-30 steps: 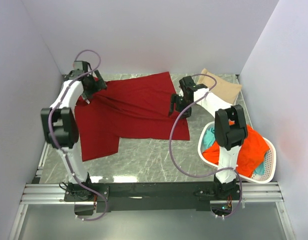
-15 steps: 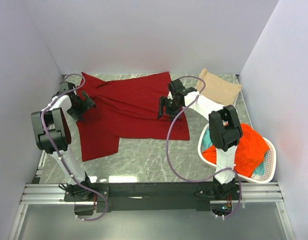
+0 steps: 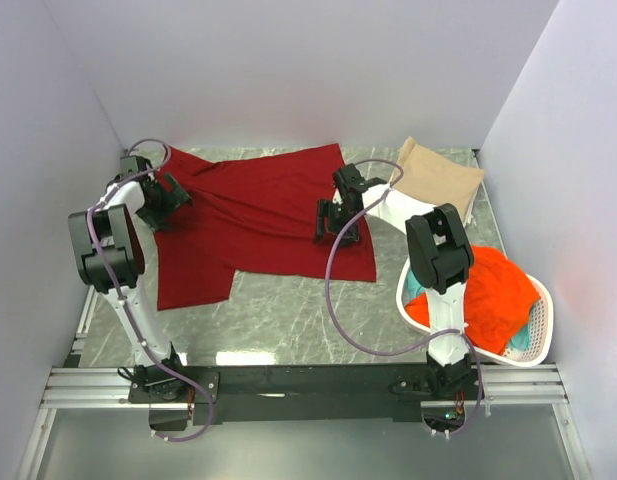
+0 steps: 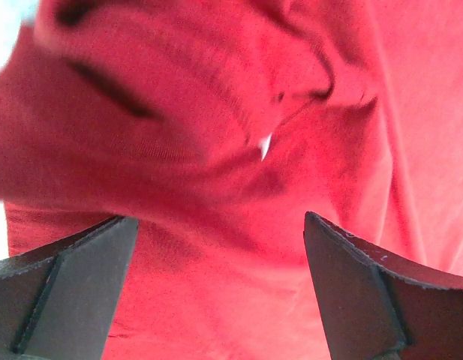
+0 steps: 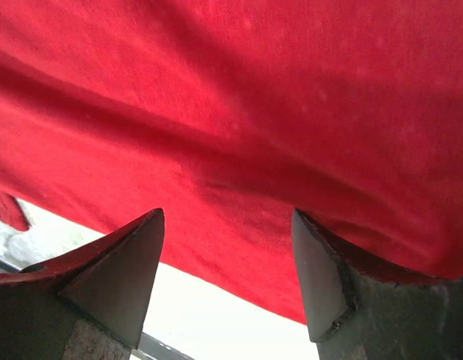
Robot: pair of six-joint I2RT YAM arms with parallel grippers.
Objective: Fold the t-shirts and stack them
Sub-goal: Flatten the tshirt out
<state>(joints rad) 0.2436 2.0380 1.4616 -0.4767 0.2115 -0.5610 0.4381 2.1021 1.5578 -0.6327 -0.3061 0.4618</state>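
Note:
A dark red t-shirt (image 3: 258, 215) lies spread on the grey table with folds across its back part. In the left wrist view this dark red cloth (image 4: 239, 90) fills the frame, with a small white label (image 4: 263, 144) showing. My left gripper (image 3: 171, 195) (image 4: 220, 217) hangs open just over the shirt's left sleeve area, holding nothing. My right gripper (image 3: 326, 227) (image 5: 227, 214) is open low over the shirt's right part, near the red cloth's edge (image 5: 239, 277). A tan t-shirt (image 3: 443, 178) lies folded at the back right.
A white laundry basket (image 3: 536, 345) at the near right holds an orange-red t-shirt (image 3: 498, 295) and a teal one (image 3: 418, 285). White walls close in the table on three sides. Purple cables loop from both arms. The right arm's elbow stands in front of the basket.
My left gripper has left the back left corner and come down over the shirt's left side. My right gripper has slid left across the shirt. The shirt's back left part lies flatter.

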